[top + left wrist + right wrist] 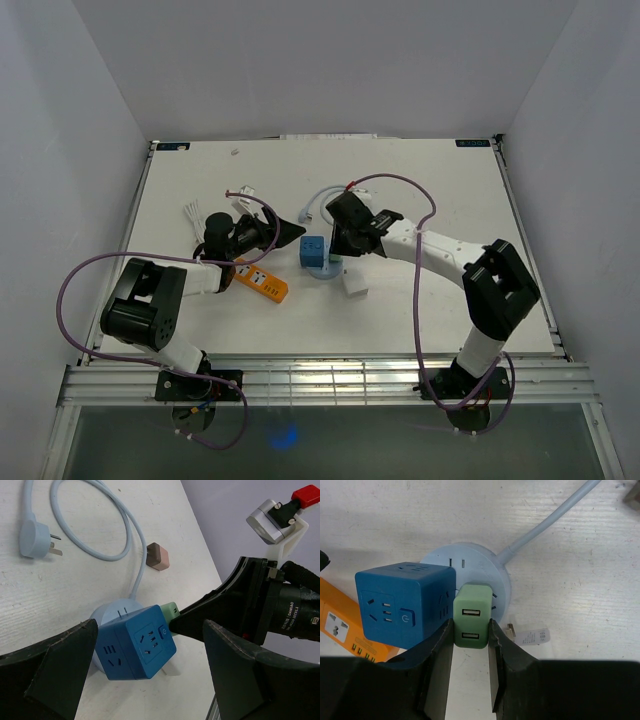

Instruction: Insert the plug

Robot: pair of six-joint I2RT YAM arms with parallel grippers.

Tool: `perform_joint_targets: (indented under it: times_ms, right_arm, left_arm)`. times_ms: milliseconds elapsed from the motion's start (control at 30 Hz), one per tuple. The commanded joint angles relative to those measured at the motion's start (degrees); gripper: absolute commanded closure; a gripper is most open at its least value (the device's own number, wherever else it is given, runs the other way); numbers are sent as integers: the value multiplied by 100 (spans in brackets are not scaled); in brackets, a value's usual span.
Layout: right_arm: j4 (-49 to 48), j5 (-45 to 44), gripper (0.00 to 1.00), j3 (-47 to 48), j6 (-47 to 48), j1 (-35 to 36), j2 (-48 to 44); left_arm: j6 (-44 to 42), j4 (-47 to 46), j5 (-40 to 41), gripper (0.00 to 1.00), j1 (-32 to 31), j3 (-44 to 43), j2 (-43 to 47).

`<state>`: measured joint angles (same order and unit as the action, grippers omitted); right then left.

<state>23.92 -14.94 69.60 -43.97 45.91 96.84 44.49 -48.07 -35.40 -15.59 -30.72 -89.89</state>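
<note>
Right wrist: my right tool point(471, 630) clenches the green plug point(474, 611) by its flat sides. It is likely light, rigid and slick. My left tool point(150, 632) gapes, released.

Top view: plug hidden under right gripper point(336, 250). Right wrist view: plug point(471, 615) prongs hidden below body; seated in socket point(470, 560) or not, cannot tell. Left wrist view: only plug corner shows past cube point(135, 647); socket mostly under cube. Orange strip point(340, 630) cut by left edge, part behind cube. Brown adapter point(632, 495) clipped at corner. Tag point(532, 636) print too small to read. Cable point(545, 527) runs off top edge.
</note>
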Motion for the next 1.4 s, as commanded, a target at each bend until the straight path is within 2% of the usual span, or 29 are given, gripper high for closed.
perform_joint_targets:
  times_ms: [0, 367, 433, 467, 567, 933, 1367]
  right_arm:
    - [446, -544, 92, 352, 107, 111, 204]
    - [798, -791, 92, 659, 449, 190, 599]
    - [974, -800, 92, 835, 520, 190, 696]
    - [1026, -783, 92, 888, 599, 190, 783]
    - [1115, -747, 92, 959, 678, 208, 880]
    - [974, -703, 92, 695, 872, 217, 1127]
    - [535, -317, 92, -52, 969, 243, 1355]
  left_arm:
    - [16, -123, -37, 4, -31, 75, 112]
    - [33, -123, -90, 4, -31, 75, 112]
    - [16, -141, -169, 10, -40, 58, 68]
    - [7, -184, -221, 19, -40, 40, 42]
    - [33, -237, -284, 24, -40, 22, -46]
    - [51, -246, -301, 24, -40, 22, -117]
    - [139, -264, -389, 24, -75, 13, -336]
